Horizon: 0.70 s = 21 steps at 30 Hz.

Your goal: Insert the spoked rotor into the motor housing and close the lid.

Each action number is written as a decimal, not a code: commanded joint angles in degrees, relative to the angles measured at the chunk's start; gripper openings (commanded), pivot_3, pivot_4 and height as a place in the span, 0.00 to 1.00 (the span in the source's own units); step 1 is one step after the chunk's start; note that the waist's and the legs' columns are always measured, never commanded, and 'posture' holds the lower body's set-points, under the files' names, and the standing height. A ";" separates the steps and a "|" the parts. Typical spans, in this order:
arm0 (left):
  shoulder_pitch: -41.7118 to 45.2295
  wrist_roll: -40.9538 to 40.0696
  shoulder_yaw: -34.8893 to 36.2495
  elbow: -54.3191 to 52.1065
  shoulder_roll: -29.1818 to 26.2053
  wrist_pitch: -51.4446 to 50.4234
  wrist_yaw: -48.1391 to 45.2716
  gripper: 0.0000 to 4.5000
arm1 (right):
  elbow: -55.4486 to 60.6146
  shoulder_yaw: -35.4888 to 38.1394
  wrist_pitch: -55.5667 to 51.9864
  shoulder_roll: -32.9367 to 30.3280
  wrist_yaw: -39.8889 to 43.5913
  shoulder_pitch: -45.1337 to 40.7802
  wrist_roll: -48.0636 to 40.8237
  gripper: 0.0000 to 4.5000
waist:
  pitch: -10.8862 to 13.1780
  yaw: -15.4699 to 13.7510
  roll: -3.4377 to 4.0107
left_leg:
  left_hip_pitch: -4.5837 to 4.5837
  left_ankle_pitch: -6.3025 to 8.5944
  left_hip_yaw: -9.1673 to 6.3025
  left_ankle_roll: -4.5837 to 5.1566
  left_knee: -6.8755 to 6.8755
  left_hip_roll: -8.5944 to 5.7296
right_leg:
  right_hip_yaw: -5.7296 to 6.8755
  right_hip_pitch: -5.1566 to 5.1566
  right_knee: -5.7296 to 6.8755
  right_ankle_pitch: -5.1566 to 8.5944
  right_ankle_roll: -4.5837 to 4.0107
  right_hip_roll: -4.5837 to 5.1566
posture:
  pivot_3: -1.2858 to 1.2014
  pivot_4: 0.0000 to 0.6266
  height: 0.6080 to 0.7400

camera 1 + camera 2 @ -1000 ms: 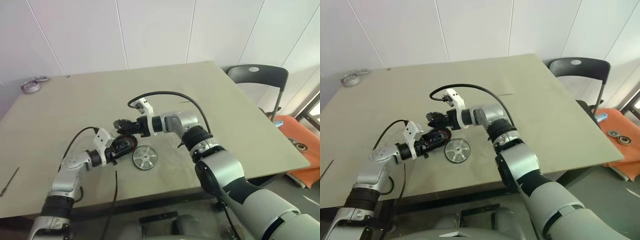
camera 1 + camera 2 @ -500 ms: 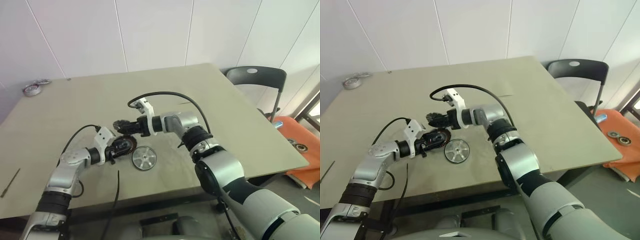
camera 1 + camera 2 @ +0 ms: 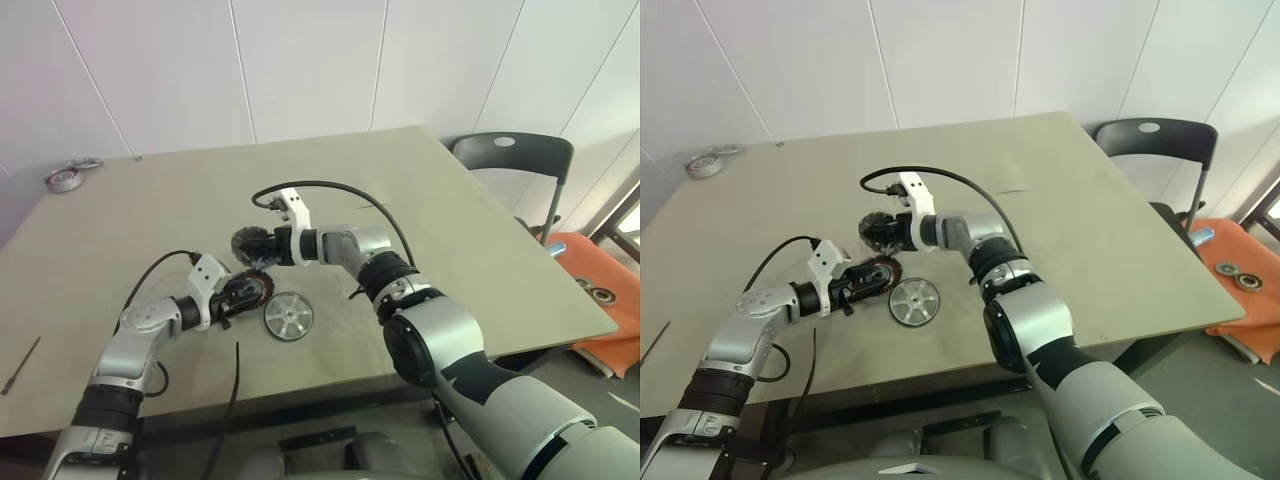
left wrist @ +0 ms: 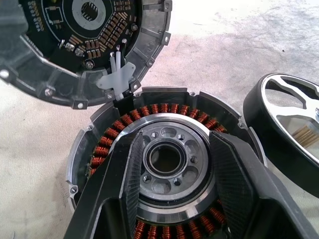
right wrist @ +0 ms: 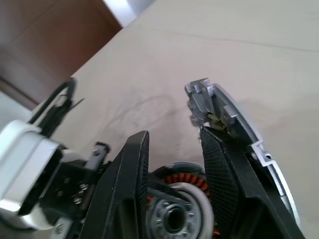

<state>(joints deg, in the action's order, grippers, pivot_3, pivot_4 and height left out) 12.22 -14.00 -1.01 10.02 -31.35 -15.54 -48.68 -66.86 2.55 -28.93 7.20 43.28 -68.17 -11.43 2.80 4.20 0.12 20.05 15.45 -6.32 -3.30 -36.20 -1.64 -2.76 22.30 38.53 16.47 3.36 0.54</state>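
Motor housing [image 4: 164, 164] between left gripper's [image 4: 172, 149] fingers (base hidden), seemingly gripped.

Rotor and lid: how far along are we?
Done: the lid is swung open, baring the copper windings of the motor housing. In hand: the left gripper steadies the housing; the right gripper holds the raised lid. Left: the rotor lies on the table; insert it, close lid.
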 commanded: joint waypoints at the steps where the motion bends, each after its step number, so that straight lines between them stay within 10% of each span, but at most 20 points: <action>1: -1.59 1.00 -0.25 2.44 -0.45 -1.53 0.24 0.50 | -1.17 0.81 3.74 0.08 -3.51 -1.73 1.01 0.38 | 0.00 -0.01 0.00 | 0.00 0.00 0.00 0.00 0.00 0.00 | 0.00 0.00 0.00 0.00 0.00 0.00 | 0.52 0.00 1.00; 21: -1.77 0.01 0.78 2.12 0.18 -1.34 0.83 0.50 | -6.25 0.29 10.16 -0.31 -12.07 2.24 6.40 0.38 | -0.02 -0.03 0.00 | -0.02 0.00 0.00 0.01 0.00 0.00 | 0.00 -0.03 0.00 0.00 0.00 -0.01 | 0.52 0.00 1.00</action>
<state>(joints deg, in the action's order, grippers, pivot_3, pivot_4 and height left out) 11.88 -14.48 -0.35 10.03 -31.04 -15.47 -48.34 -72.37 3.11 -19.73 7.36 32.47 -66.40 -6.16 2.78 4.17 0.12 20.02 15.45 -6.32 -3.29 -36.20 -1.64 -2.76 22.25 38.52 16.47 3.35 0.53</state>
